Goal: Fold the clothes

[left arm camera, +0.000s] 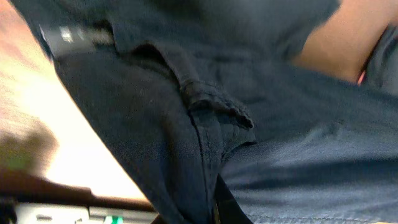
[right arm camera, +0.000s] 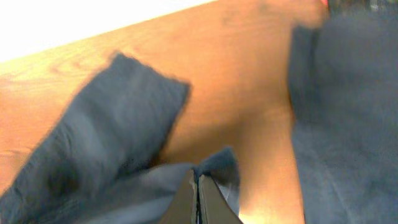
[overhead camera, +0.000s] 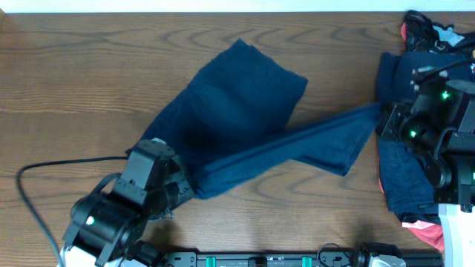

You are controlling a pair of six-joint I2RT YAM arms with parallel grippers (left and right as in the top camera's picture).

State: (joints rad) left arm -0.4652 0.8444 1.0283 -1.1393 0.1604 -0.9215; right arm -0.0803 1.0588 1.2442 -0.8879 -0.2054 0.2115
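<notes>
So the navy shorts are held up over the mid-tabletop, with one leg pulled taut from lower-left to right between the arms and the other pointing at the far edge. The left end effector looks clamped on the near-left corner. The right end effector is pinched together on the hem at the far right end.

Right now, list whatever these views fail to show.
1. Left gripper: overhead, the dark navy-blue cloth shorts cover its tips; left wrist view is blurred cloth; open or shut unknown.
2. Pile of navy, pink-red and black garments: overhead, right arm covers it and the frame edge cuts it; count unclear.
</notes>
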